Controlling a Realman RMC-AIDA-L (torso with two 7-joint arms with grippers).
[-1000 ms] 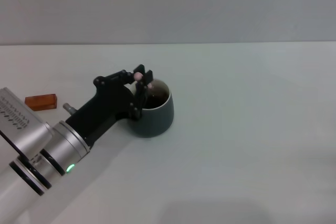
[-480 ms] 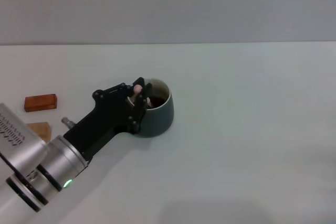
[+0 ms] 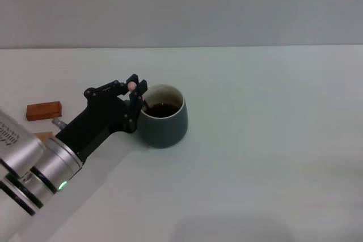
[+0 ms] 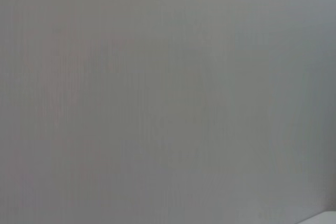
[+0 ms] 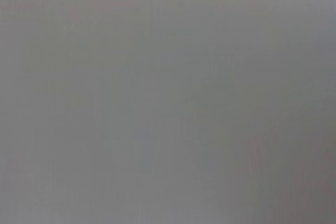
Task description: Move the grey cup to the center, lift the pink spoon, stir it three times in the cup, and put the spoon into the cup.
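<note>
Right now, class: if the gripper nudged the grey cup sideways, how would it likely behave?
The grey cup looks squat and wide-based, so it would probably slide, not tip. Its dark liquid sits high, so a jolt might spill it.

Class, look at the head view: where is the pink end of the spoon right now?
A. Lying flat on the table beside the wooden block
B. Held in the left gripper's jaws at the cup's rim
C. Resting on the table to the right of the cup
B: the pink spoon sits pinched in the left gripper at the grey cup rim, its lower end reaching into the dark liquid.
</note>
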